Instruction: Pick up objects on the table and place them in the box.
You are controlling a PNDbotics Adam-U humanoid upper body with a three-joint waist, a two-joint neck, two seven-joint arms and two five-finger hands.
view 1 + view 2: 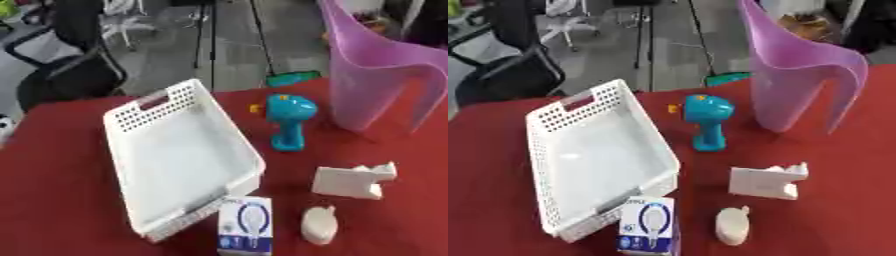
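Covering most of the view is a red table (52,165), and all the things sit on top of it. No robot hand shows in either view, so I cannot tell if the hands are spread or pressed together. Next biggest is a white box (179,155) with little holes in its walls and a handle slot at each end. It sits on the left part of the table, turned a bit askew, and nothing lies inside it. At the far right stands a tall pink plastic thing (376,80) shaped like a big bent scoop, and it stands well apart from the box. Between the box and the pink thing stands a blue toy drill (289,120) with an orange tip. It stands upright on its base, near the right wall of the box but not touching it. Closer to the near edge lies a white block (350,181) with a small piece sticking out at its right end, to the right of the box. At the near edge of the table stands a small blue and white light bulb carton (246,225) with a picture of a bulb on it. It sits just beside the near corner of the box. Smallest of all is a pale oval thing (318,225), just to the right of the carton.
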